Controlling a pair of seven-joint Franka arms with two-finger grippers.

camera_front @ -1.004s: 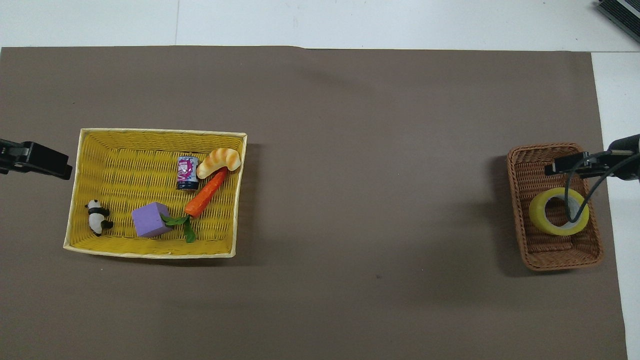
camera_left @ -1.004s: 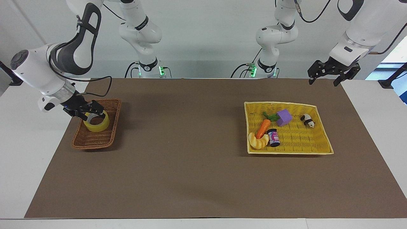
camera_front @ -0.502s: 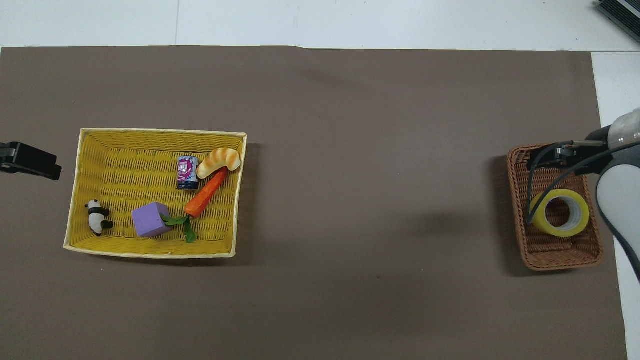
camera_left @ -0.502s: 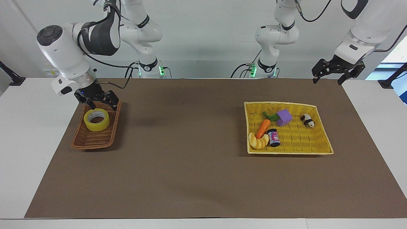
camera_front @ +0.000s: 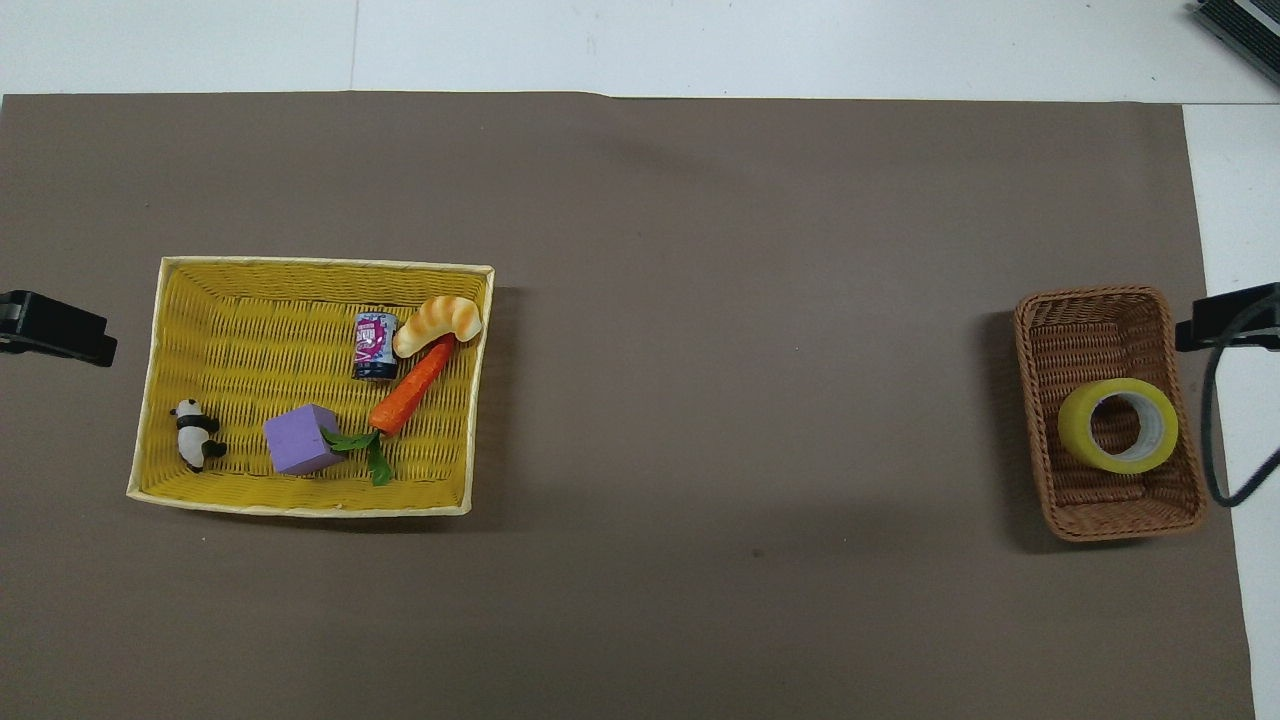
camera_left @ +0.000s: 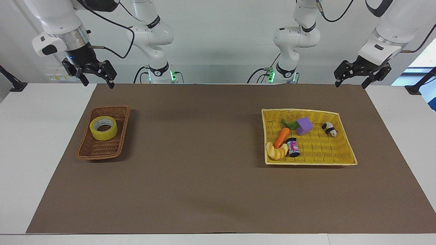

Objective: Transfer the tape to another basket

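Note:
The tape [camera_left: 103, 128], a yellow roll with a grey-white core, lies flat in the dark-brown woven basket [camera_left: 98, 154] at the right arm's end of the table. It also shows in the overhead view [camera_front: 1118, 425], in the middle of that basket [camera_front: 1090, 300]. My right gripper [camera_left: 97, 83] is open and empty, raised high over the mat's edge by the robots, well clear of the basket. My left gripper [camera_left: 350, 85] is open and empty, and waits raised over the mat's corner at the left arm's end.
A wide yellow woven basket [camera_left: 327, 153] toward the left arm's end holds a carrot [camera_left: 282, 136], a purple block [camera_left: 304, 125], a small can [camera_left: 293, 147], a croissant toy [camera_left: 276, 151] and a panda figure [camera_left: 329, 129]. A brown mat [camera_left: 204, 170] covers the table.
My right gripper has left the tape, risen out of the brown basket and drawn back toward the robots. The tape stays in that basket. The left gripper has hardly moved.

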